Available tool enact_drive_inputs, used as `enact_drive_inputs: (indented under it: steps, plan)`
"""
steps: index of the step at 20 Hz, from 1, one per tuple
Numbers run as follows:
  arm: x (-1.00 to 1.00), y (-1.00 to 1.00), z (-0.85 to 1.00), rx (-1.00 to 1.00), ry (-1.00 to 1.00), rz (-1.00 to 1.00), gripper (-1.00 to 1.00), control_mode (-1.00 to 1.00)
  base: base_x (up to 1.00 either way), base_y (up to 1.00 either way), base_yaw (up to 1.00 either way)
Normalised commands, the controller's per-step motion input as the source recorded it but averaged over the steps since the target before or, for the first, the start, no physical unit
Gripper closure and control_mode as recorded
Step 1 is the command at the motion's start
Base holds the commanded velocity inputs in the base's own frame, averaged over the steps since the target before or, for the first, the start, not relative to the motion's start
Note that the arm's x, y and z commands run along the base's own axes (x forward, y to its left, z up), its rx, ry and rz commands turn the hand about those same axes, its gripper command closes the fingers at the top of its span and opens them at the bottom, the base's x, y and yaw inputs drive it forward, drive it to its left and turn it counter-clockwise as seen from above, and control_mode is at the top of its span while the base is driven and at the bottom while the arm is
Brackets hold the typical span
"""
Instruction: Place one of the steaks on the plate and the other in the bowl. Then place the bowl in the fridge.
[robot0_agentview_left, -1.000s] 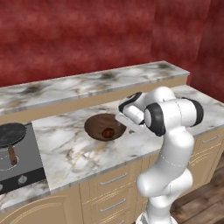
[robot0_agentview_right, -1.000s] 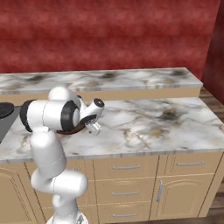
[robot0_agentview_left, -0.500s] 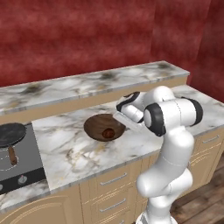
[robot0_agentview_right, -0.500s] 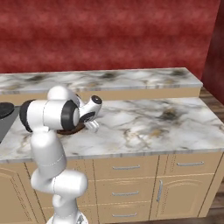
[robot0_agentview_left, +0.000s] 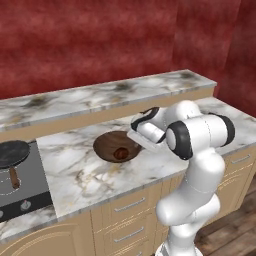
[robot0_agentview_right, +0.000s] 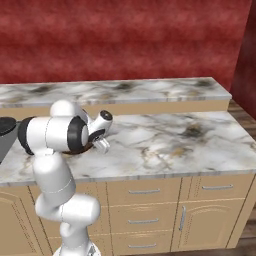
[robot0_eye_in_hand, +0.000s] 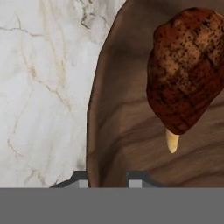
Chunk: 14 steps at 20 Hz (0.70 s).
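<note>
Claw was spread wide a sec ago, now pinched on near rim of bowl; rim runs between fingertips in hand view. Brown drumstick lies inside bowl, bowl sits on marble tabletop beside stove. Judgement: grip made, so drumstick-in-bowl step done; next lift bowl & carry to fridge. Risk: rim pinch may tip bowl.
</note>
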Motion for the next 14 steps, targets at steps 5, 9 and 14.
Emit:
enact_drive_inputs:
  steps: [5,9,14]
  plan:
    - [-0.27,-0.53,0.42,0.06,0.0,-0.07,1.0,-1.0,0.0,0.0,0.0]
    - [-0.52,-0.66,1.0,0.11,0.01,-0.2,1.0,-1.0,0.0,0.0,0.0]
    - [-0.54,-0.49,1.0,-0.01,0.14,-0.14,1.0,-1.0,0.0,0.0,0.0]
